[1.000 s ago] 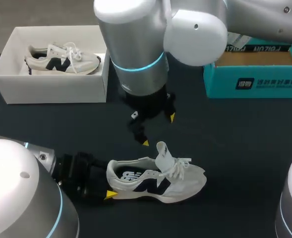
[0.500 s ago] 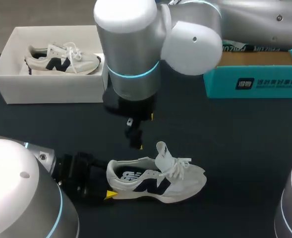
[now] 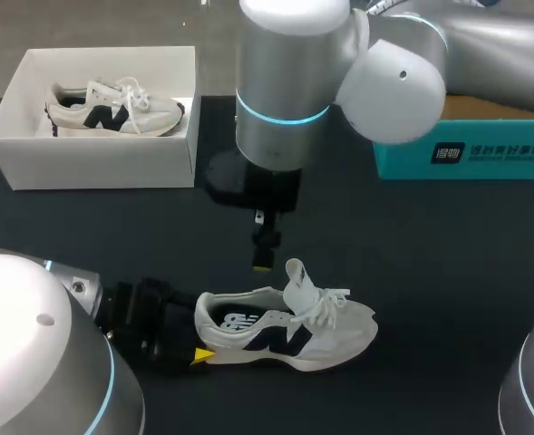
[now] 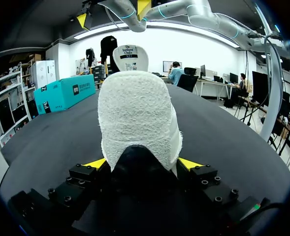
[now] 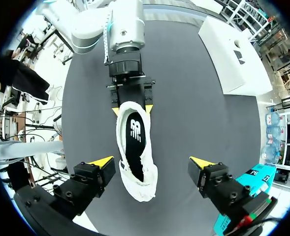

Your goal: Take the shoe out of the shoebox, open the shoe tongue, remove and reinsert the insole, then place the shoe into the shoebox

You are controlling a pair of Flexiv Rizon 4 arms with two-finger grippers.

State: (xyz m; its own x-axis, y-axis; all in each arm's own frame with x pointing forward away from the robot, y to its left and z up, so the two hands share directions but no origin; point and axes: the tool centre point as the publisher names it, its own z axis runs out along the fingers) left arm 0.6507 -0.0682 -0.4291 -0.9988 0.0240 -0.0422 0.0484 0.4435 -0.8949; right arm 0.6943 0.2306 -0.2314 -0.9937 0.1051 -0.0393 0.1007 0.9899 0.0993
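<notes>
Cream shoe [image 3: 289,326], black side logo, tongue [image 3: 298,281] raised, black insole [image 5: 135,142] inside; upright on dark bench [image 3: 430,272]. Left end effector [image 4: 142,163] clamped on heel. Right end effector [image 5: 152,161] above, fingers spread apart.

The shoe [image 4: 137,118] has a rough, fuzzy white cloth heel; the table [image 3: 430,254] is matt black; the right arm [image 3: 285,82] is smooth and glossy.
</notes>
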